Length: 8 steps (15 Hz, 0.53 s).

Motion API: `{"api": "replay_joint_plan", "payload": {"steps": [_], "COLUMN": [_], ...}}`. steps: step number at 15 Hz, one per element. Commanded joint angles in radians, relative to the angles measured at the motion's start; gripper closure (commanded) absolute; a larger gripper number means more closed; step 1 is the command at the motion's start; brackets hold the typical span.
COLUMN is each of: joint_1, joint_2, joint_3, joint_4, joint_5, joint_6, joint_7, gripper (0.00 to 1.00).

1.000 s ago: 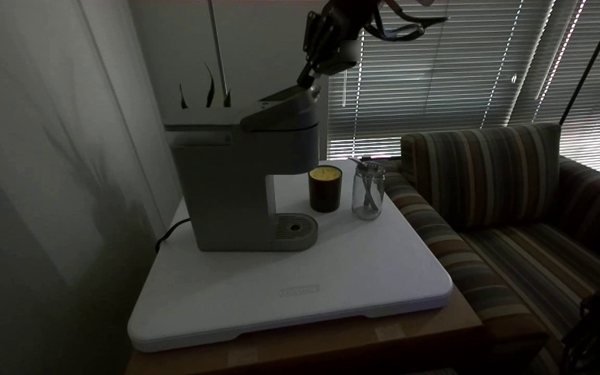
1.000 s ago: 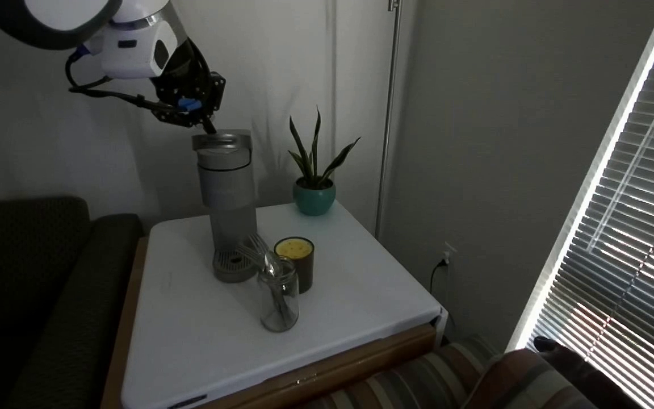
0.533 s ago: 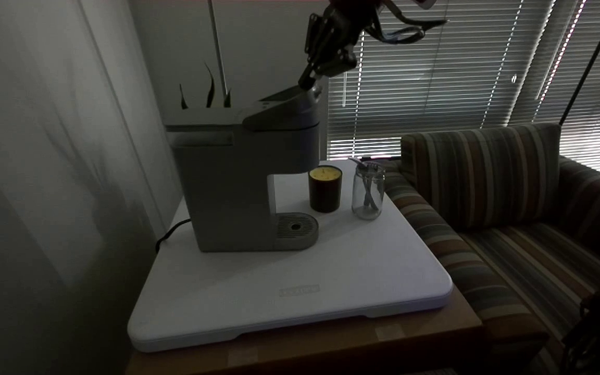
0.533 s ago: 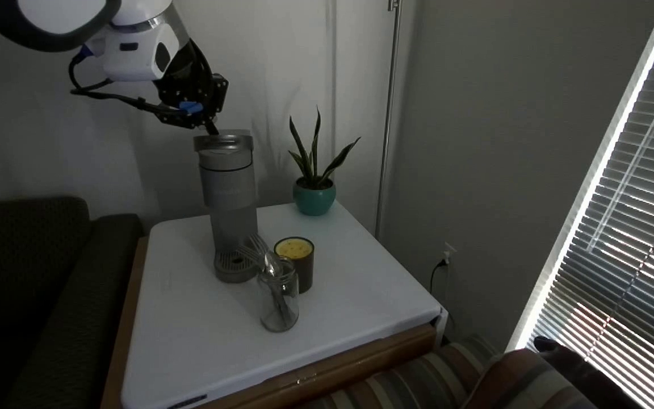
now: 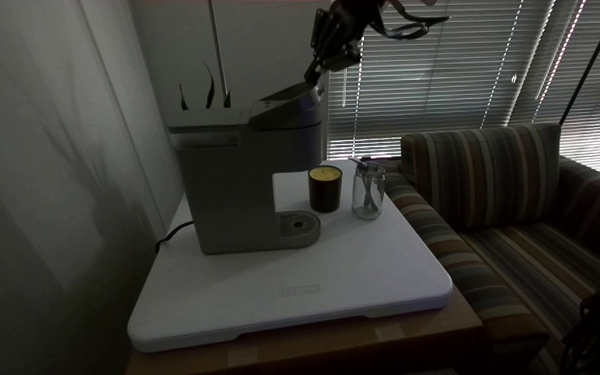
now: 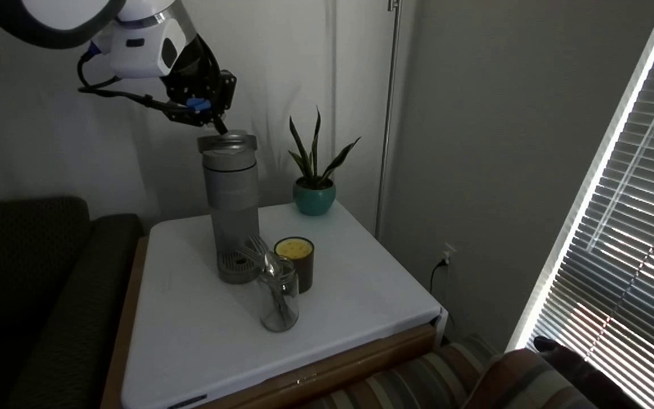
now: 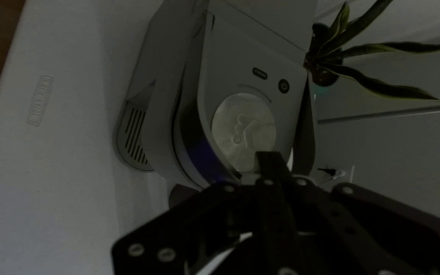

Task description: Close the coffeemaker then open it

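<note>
The boxy grey coffeemaker [image 5: 227, 198] stands on the white tabletop [image 5: 331, 276]. It also shows in an exterior view [image 6: 230, 196] and in the wrist view [image 7: 162, 80]. Its sloping top lid [image 5: 287, 114] looks down on the body, with a thin dark seam below it. In the wrist view the lid's top [image 7: 239, 65] shows buttons and a round pale disc, framed by a curved handle band [image 7: 204, 152]. My gripper [image 5: 311, 77] points down at the lid's front edge. In the wrist view the gripper [image 7: 269, 156] has its fingers together. Contact at the fingertips is too dark to tell.
A dark candle cup [image 5: 325, 195] and a glass jar with cutlery [image 5: 367, 195] stand in front of the machine. A plant in a teal pot [image 6: 314, 196] stands behind. A power cord [image 5: 172, 232] leaves the machine's back. A striped armchair [image 5: 482, 177] stands beside the table.
My gripper has shifted slightly right in both exterior views. The coffeemaker has slid and turned slightly, its top and base moving right in an exterior view. The lid's slope looks about the same.
</note>
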Motion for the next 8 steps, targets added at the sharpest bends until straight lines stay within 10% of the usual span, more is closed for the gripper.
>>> {"api": "replay_joint_plan", "payload": {"steps": [1,8], "joint_1": [0.020,0.025], "joint_2": [-0.009,-0.014], "joint_3": [-0.029,-0.052], "joint_4": [0.009,0.000], "joint_5": [0.025,0.023], "joint_6": [-0.001,0.002], "joint_7": [-0.045,-0.054], "gripper": [1.00,1.00]}}
